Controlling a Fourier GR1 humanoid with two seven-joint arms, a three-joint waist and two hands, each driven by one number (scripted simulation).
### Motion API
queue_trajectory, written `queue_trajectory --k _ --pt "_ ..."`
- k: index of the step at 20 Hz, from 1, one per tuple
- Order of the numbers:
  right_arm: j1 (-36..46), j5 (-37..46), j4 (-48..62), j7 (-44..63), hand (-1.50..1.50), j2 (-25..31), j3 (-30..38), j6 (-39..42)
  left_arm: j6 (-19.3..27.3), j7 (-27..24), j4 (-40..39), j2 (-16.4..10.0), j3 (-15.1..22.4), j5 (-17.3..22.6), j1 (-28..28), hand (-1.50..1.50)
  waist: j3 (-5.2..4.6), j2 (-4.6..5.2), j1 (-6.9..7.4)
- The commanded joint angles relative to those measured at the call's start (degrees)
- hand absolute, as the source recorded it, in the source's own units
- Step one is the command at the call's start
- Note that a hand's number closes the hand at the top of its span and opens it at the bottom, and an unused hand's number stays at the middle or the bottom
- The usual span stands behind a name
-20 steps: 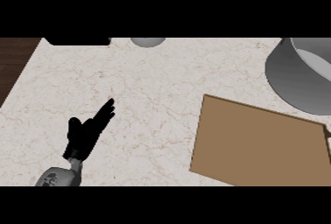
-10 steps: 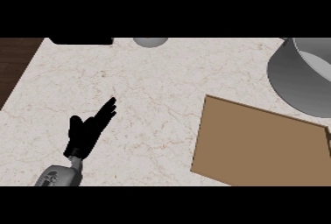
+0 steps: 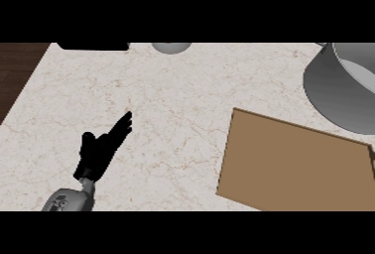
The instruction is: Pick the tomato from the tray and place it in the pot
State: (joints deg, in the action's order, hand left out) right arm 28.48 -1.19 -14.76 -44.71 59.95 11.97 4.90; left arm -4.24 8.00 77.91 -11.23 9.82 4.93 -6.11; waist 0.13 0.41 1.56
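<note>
The brown tray [image 3: 300,166] lies flat at the lower right of the counter, and no tomato shows on it or anywhere in the head view. Beyond it, at the upper right edge, stands the grey pot [image 3: 344,87], partly cut off by the frame. My left hand [image 3: 101,150] rests open at the lower left, fingers straight and pointing up and to the right, well left of the tray. My right hand does not show.
A small grey round object [image 3: 171,47] and a black object [image 3: 93,45] sit at the counter's far edge. Dark wood [image 3: 16,69] borders the marble counter [image 3: 176,99] on the left.
The view has shifted slightly to the left, so the tray and pot sit a little further right in the picture. My left hand keeps its pose.
</note>
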Motion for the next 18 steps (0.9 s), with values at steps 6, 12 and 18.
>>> queue_trajectory --k 6,12,18 --pt "13.14 10.86 -1.23 13.23 1.50 -4.01 -8.79 -5.42 -2.89 -1.76 -2.37 -0.30 -1.53 0.93 -0.75 0.00 -0.08 0.22 0.59" --pt "21.35 17.58 2.02 19.68 1.50 -3.72 -13.42 -4.03 -3.15 -0.12 -0.57 -0.04 -0.54 0.20 -0.69 0.00 0.03 0.63 2.11" --pt "23.04 28.52 2.98 25.92 1.50 -7.99 -22.24 -15.13 -2.82 -0.31 -1.35 0.67 -0.97 -0.03 -2.96 0.00 -0.04 1.06 2.74"
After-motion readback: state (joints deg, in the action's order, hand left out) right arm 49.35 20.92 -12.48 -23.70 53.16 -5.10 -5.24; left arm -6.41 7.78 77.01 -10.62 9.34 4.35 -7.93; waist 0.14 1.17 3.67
